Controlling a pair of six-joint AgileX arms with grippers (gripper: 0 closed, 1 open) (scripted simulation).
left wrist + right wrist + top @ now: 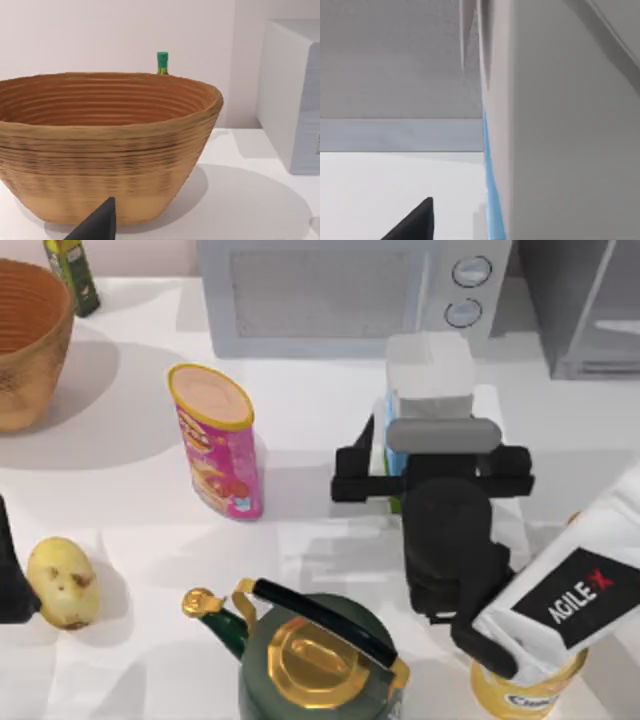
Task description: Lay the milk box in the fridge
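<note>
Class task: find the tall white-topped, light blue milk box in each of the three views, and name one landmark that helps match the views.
Top view: milk box right of centre, before the white microwave.
Left wrist view: absent.
Right wrist view: its white wall and blue edge up close.
Shared landmark: the microwave, beside the woven basket.

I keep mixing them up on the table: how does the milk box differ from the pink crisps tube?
The milk box is a square-sided carton with a white top and blue body; the pink crisps tube is round with a yellow rim. The milk box has the right end effector at it, while the crisps tube stands free, left of it. The milk box stands in front of the microwave; the tube stands nearer the table's middle. Both stand upright.
</note>
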